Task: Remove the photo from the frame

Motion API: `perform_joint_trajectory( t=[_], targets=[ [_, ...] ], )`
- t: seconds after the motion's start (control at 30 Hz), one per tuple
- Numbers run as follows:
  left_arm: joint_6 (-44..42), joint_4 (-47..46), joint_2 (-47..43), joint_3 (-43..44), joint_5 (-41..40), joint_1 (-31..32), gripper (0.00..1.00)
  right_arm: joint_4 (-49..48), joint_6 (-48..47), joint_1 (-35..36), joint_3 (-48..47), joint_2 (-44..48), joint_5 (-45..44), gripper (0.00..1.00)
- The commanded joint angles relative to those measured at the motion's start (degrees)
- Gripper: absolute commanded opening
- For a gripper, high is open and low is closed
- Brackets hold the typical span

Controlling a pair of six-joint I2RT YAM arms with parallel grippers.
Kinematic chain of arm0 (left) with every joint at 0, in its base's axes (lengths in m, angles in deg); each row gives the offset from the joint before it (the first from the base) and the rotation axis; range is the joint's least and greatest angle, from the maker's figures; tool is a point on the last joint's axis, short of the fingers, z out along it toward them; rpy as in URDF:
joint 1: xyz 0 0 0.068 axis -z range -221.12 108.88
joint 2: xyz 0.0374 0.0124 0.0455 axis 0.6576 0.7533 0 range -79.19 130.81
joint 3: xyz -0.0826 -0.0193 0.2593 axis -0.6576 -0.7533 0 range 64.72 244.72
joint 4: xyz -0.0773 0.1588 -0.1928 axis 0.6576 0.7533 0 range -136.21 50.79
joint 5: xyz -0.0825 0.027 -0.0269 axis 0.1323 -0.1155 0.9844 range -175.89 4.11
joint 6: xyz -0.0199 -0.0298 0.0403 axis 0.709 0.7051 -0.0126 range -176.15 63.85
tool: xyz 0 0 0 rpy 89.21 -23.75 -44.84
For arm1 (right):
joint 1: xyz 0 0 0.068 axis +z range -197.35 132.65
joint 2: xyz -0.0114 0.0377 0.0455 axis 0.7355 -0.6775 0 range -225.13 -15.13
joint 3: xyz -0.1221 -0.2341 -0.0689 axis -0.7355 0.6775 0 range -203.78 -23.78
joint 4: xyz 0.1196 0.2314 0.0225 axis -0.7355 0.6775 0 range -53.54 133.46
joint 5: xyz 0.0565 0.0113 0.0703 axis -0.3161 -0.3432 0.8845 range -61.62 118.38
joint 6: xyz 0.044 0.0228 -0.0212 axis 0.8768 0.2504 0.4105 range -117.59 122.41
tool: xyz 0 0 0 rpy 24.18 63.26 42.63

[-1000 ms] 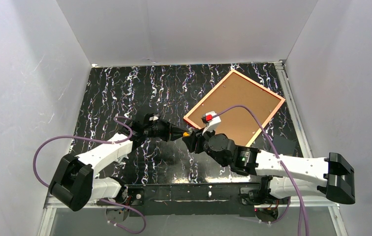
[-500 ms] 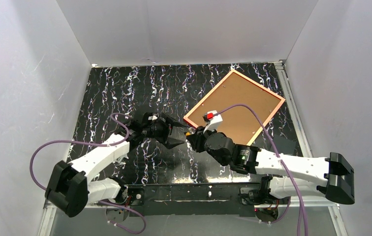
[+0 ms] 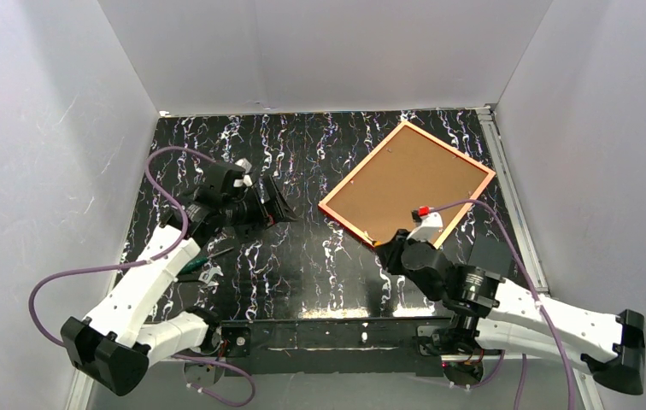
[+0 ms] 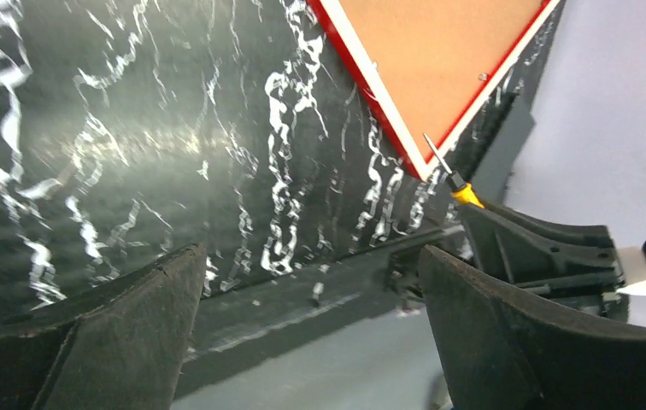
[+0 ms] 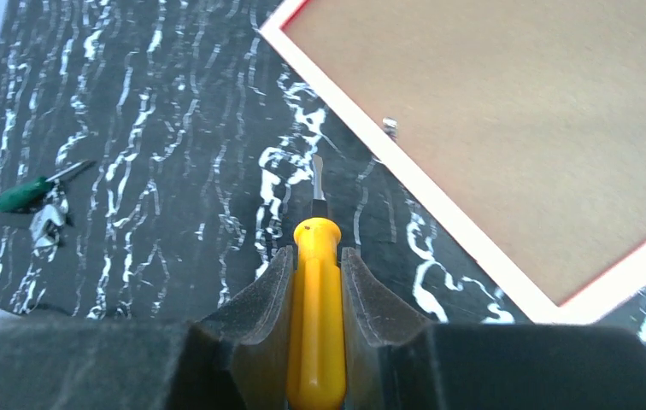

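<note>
The frame [image 3: 361, 164] lies face down at the back right, its orange rim around the brown backing board [image 3: 409, 184]. The photo is hidden under that board. My right gripper [image 3: 385, 248] is shut on a yellow-handled screwdriver [image 5: 318, 299], whose metal tip [image 5: 318, 181] points at the table just short of the frame's pale rim [image 5: 448, 201]. My left gripper [image 3: 273, 203] hovers left of centre, open and empty [image 4: 309, 256]. In its view, the frame's red edge [image 4: 369, 81] and the yellow screwdriver [image 4: 465, 195] show at the near corner.
A green-handled screwdriver [image 3: 196, 265] lies beside the left arm, next to a small metal piece [image 5: 46, 224]. A small metal tab [image 5: 390, 126] sits on the backing board near the rim. White walls close in the black marbled table [image 3: 302, 154] on three sides.
The left gripper let go of the yellow screwdriver, opened wide and drew back to the left. The right gripper kept it and moved right, to the frame's near corner.
</note>
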Motion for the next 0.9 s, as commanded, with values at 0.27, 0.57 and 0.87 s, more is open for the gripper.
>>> perform_joint_trajectory(
  t=[0.27,0.57,0.87],
  targets=[
    [-25.54,6.70,23.51,19.47,2.06,1.52,0.85,-0.18,-7.56,-26.47,-2.71,-4.86,23.66,0.01],
    [-24.84,5.17,20.34,15.53,6.49,1.28,0.90,-2.44,-16.98,-34.94,-29.84,-37.08,33.34,0.01],
    [-24.61,4.25,19.60,14.12,6.16,1.25,0.90,2.75,-19.86,-35.42,-45.37,-51.55,31.03,0.01]
  ],
)
